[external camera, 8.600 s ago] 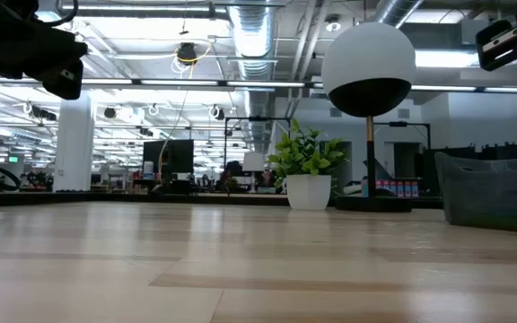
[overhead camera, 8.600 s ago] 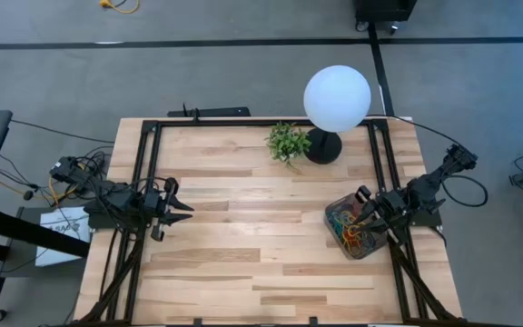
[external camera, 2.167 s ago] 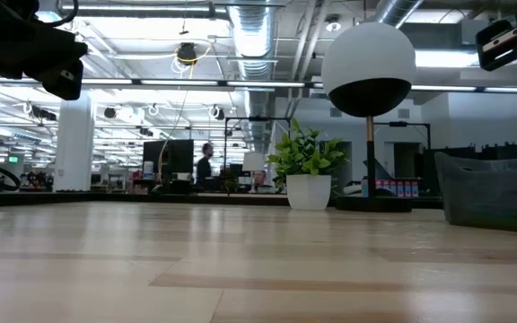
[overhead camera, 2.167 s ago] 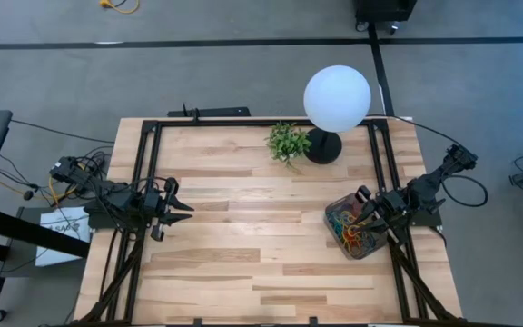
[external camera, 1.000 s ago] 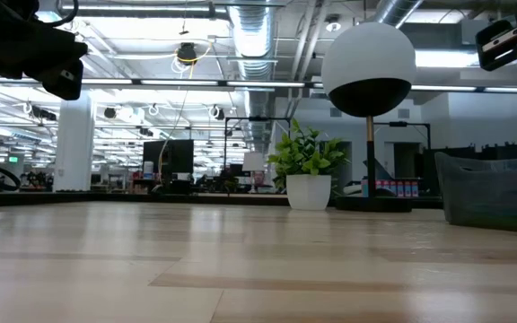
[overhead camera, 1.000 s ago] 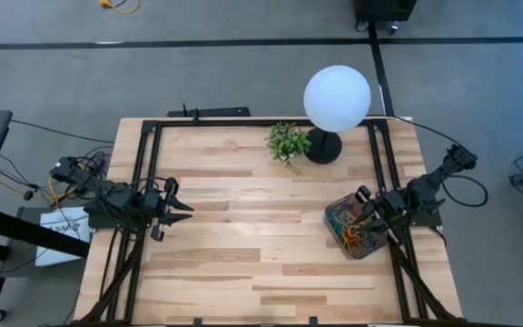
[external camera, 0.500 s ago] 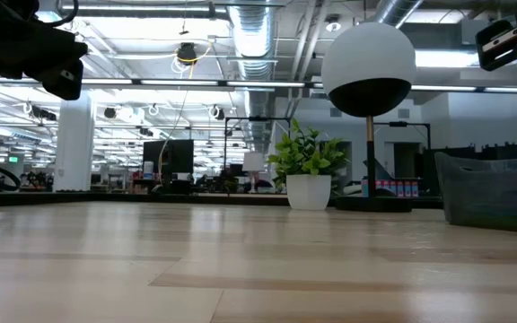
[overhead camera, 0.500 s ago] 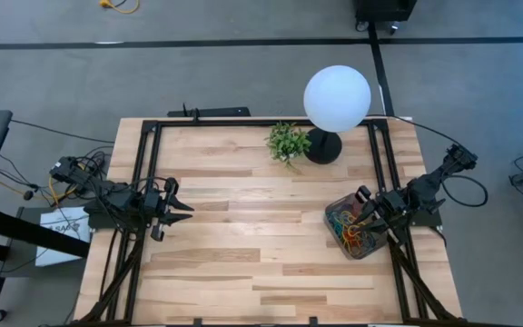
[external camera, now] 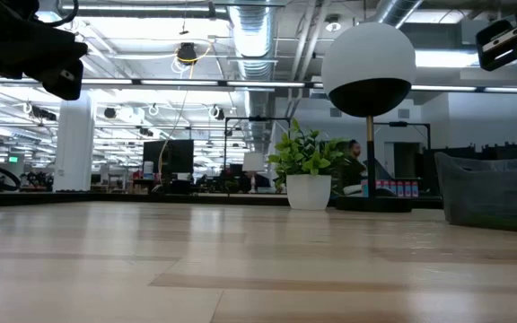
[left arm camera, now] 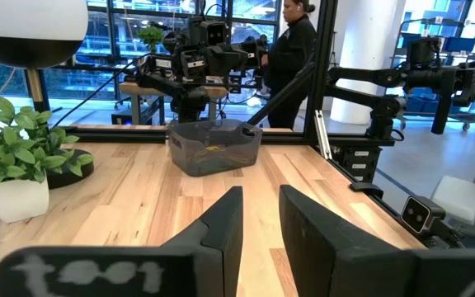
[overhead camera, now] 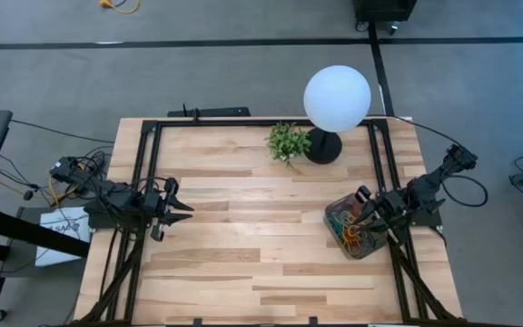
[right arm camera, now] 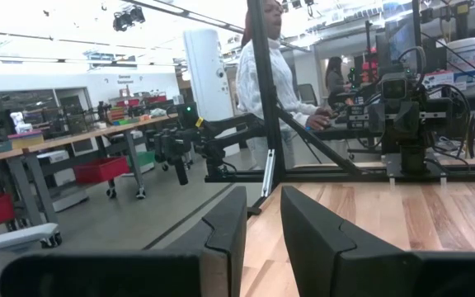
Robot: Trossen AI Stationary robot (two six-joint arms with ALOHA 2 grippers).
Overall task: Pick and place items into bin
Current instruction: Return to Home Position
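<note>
Left gripper (overhead camera: 180, 210): is hanging over the table top at 9 o'clock from the table's middle in the high view, pointing toward 3 o'clock. In the left wrist view its two fingers (left arm camera: 223, 228) are standing slightly spread, with nothing between them.

Right gripper (overhead camera: 364, 206): is hovering at 3 o'clock from the table's middle, its fingers over the bin's middle. In the right wrist view (right arm camera: 261, 224) its fingers are likewise standing a little apart and gripping nothing.

Bin (overhead camera: 330, 218): is sitting on the table (overhead camera: 243, 268) at about 4 o'clock from the middle, well apart from the left gripper.

Rubber bands (overhead camera: 351, 233): are lying tangled inside the bin, showing red, yellow, green and blue. Through the bin's wall in the left wrist view (left arm camera: 213, 149) they are showing only faintly.

Plant (overhead camera: 287, 142): is standing upright in its white pot at 12 o'clock.

Lamp (overhead camera: 337, 98): is standing just beside the plant, at its 3 o'clock side, with the white globe hanging over the black base.

Room: one person (left arm camera: 292, 48) is standing beyond the table in the left wrist view, and another person (right arm camera: 267, 76) is standing behind the frame in the right wrist view.
</note>
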